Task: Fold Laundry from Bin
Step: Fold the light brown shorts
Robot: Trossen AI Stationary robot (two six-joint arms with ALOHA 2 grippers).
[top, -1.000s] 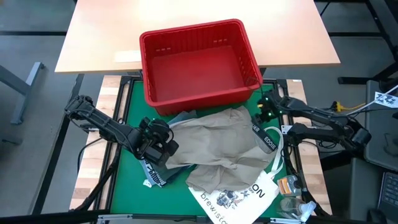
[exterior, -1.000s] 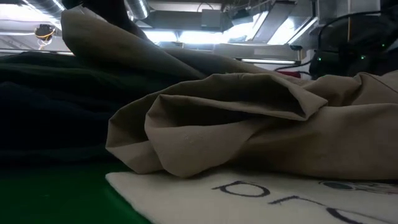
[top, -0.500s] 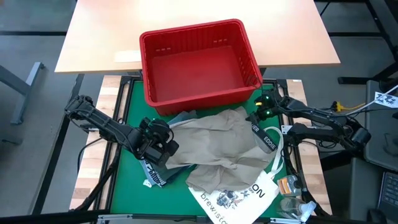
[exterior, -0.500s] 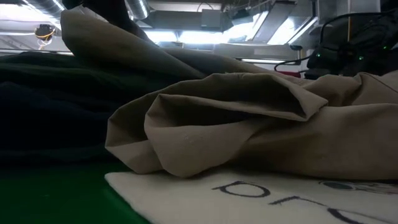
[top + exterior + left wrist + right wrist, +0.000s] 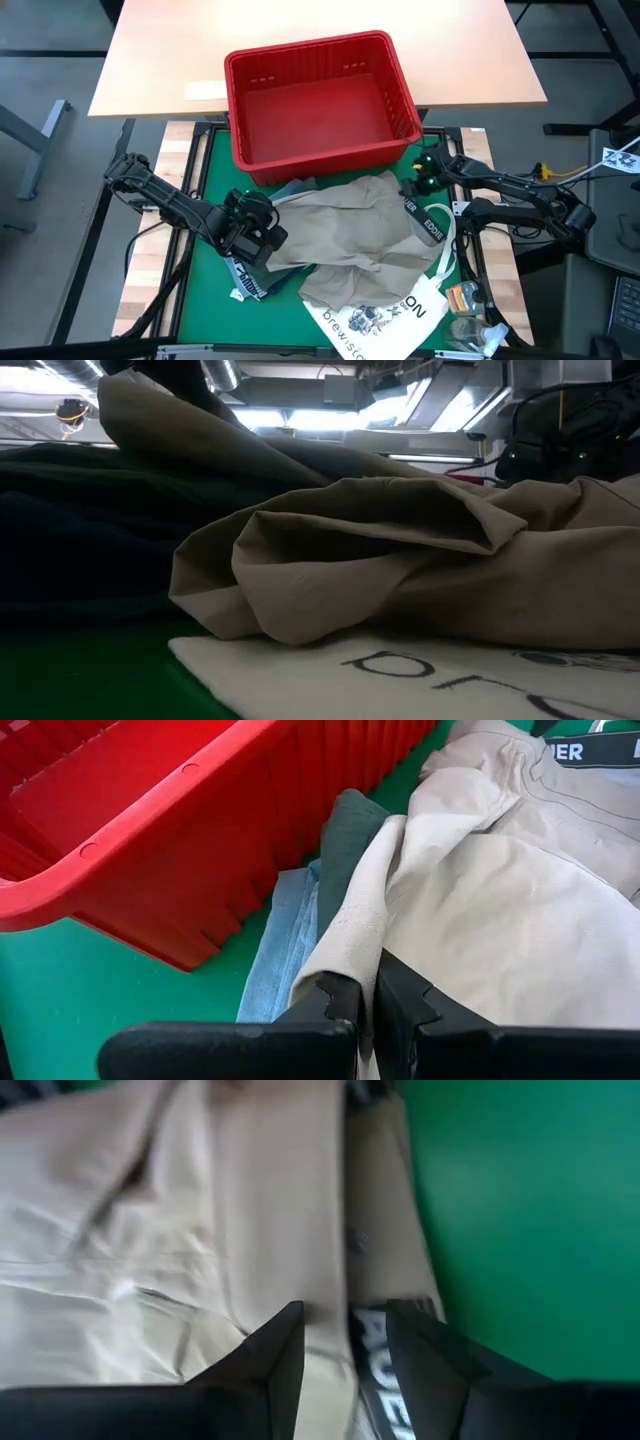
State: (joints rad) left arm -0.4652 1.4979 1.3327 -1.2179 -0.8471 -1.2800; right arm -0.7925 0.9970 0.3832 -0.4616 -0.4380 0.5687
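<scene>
A khaki garment (image 5: 360, 230) lies crumpled in the middle of the green mat, partly over a white printed tote bag (image 5: 385, 315). It fills the low view (image 5: 400, 560). The red bin (image 5: 310, 47) stands behind it, with nothing showing inside. A light blue denim piece (image 5: 285, 950) and a dark green one (image 5: 345, 840) stick out from under the khaki beside the bin wall (image 5: 150, 840). My left gripper (image 5: 268, 232) is shut on the khaki's left edge. My right gripper (image 5: 412, 192) stands open over its right edge, by a dark lettered waistband (image 5: 380, 1370). My left gripper pinches the khaki garment's left edge (image 5: 350, 955) between its two fingers, coming slanting down from the table's left. The cloth runs up from the fingers in a raised fold; the rest lies on the mat. My right gripper's fingers (image 5: 275, 1355) straddle the cloth; whether they touch it I cannot tell.
A dark garment (image 5: 245, 275) with a white label lies under my left gripper at the mat's left. Small clutter (image 5: 462, 298) sits at the near right corner. A light wooden tabletop (image 5: 160, 70) extends behind the bin.
My right gripper has rolled a little about its own line, shifting slightly sideways and up over the garment's right edge. The cloth has kept still.
</scene>
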